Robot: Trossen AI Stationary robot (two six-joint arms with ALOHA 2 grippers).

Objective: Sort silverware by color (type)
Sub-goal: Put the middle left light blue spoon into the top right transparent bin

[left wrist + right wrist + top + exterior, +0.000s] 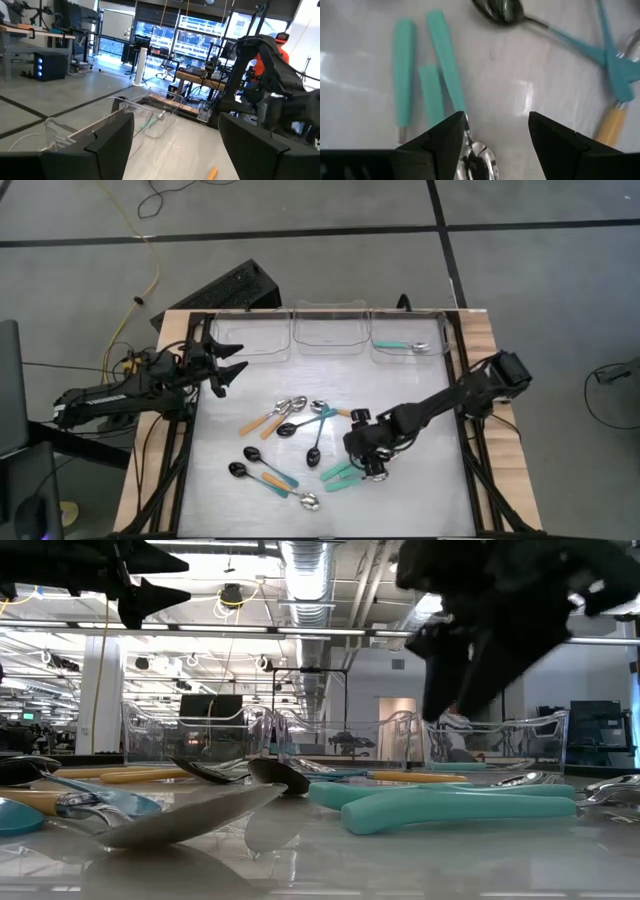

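While the left gripper (235, 367) waits at the upper left of the table (420, 490) in the high view, its jaws wide apart and holding nothing, the right gripper (372, 469) hangs low over the middle right of the frame. Just below and left of it lie three teal-handled spoons (340, 474) close together. More spoons are spread in the centre: orange-handled spoons (268, 420) toward the upper left of the group, and blue-handled spoons with black bowls (262, 473) toward the lower left. Three clear bins (328, 330) stand in a row along the top edge of the table, and one teal spoon (400, 346) already lies in the right bin.

In the low view, the right gripper (462, 680) is a dark shape in the upper right, above the table and not touching it. Two teal handles (450, 808) lie across the lower right, and a silver spoon bowl (190, 822) lies in the lower left foreground.

In the left wrist view, the two dark fingers (107, 137) stand far apart at the bottom, with nothing between them. The clear bins (150, 112) are in the centre, and a person in an orange top (260, 65) is partly hidden at the right.

In the right wrist view, the fingers (445, 137) are open and hold nothing. The three teal handles (427, 85) fill the left half; one of them reaches down beside the left finger, where a silver bowl (480, 155) shows. A black bowl (499, 10) is at the top centre.
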